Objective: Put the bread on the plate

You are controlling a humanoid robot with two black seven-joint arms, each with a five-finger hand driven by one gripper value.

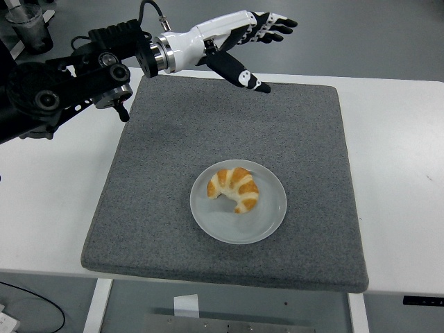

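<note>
A golden croissant [234, 189] lies on the white round plate [267, 220], left of the plate's middle, with nothing touching it. My left hand [260, 48] is raised high over the far edge of the grey mat [152, 180], well behind the plate. Its white-and-black fingers [274, 24] are spread and the thumb points down and right; it holds nothing. The black left arm [62, 87] stretches in from the upper left. The right arm does not show.
The grey mat covers most of the white table [395, 173]. A dark plastic cup [29, 28] stands on the floor at the top left. A small grey square [170, 60] lies on the floor beyond the table's far edge.
</note>
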